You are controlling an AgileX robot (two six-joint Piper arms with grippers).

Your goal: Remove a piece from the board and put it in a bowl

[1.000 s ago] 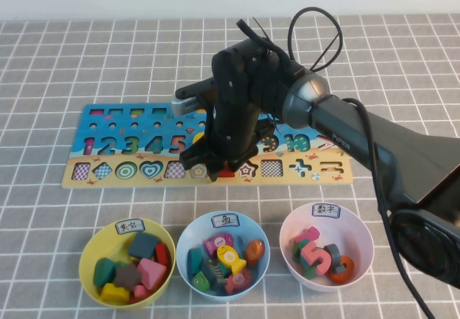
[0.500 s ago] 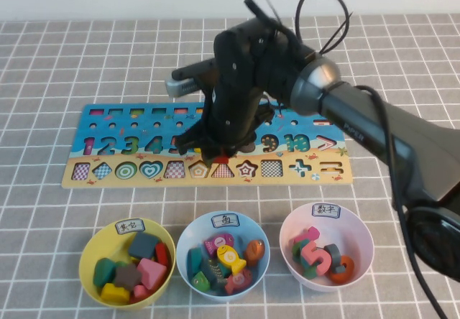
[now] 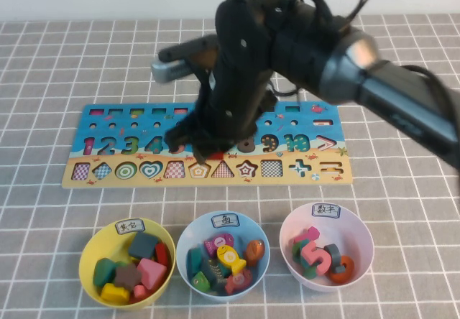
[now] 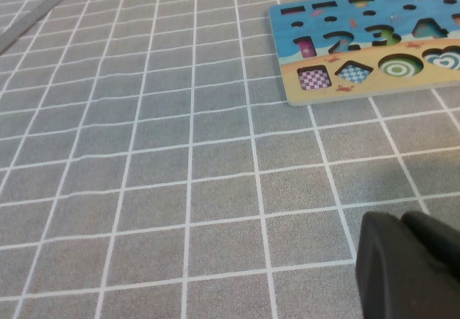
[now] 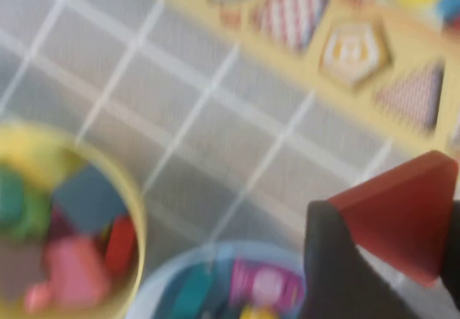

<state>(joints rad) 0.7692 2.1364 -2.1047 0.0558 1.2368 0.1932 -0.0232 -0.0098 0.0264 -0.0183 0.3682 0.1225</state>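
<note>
You're holding the right gripper [image 3: 210, 149] up over the board [image 3: 316, 176], approx above the 5–7 numerals, arm reaching in from 3 o'clock of the high view. In the right wrist view the fingers [image 5: 338, 261] are sitting partly open and clamping the piece [image 5: 406, 215], a red triangle block, w/ one flat face pointing at the cam; it's lifted clear of the board. In the high view only a sliver of red is showing under the gripper at the 6 o'clock edge of the wrist. The triangle cut-out [image 3: 224, 169] in the tan strip is showing its hatched base, i.e. empty, sitting betw. the pentagon slot and the star slot. The yellow bowl [image 3: 97, 243] is sitting at approx 7 o'clock from the gripper, well apart from it, w/ several blocks inside (blue-grey, pink, green, yellow, red). Light-blue bowl [image 3: 189, 236] is just beside it toward 3 o'clock, white-pink bowl [image 3: 363, 241] further along, both part filled. Left gripper [image 4: 410, 265] is hovering high over bare grey grid cloth [image 4: 180, 154], near the board's "1" end but not touching; can't tell its finger state from the dark edge showing.
</note>
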